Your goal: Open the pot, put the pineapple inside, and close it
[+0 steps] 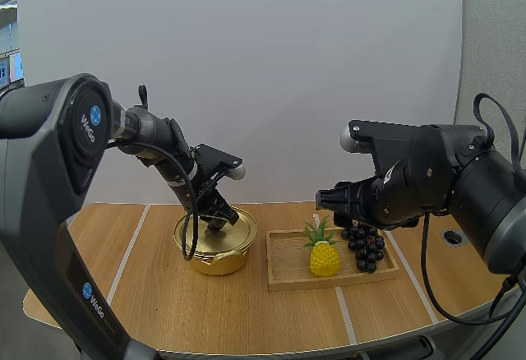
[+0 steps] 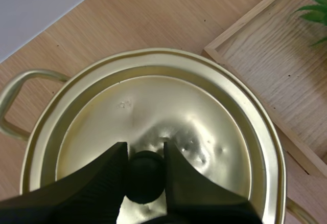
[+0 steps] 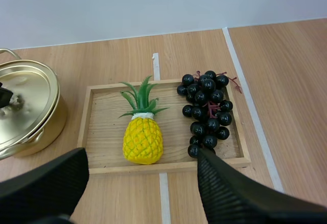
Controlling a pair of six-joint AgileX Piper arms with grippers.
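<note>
Beneath the right tool [image 1: 327,200] (spread wide) lies the pineapple [image 1: 324,258].

We judge this a robotics test lab, not a home or kitchen. A left arm [image 1: 57,154] marked "WeGo" and a right arm [image 1: 444,179] reach over a light wooden tabletop [image 1: 205,311] divided by white tape strips [image 1: 130,249]. A plain white screen [image 1: 246,64] closes the back, with a grey partition panel [image 1: 493,56] beside it. A gold pot [image 1: 218,260], a toy-like pineapple [image 1: 325,259] and black grapes [image 1: 366,249] on a wooden tray [image 1: 288,253] read as test props.
</note>
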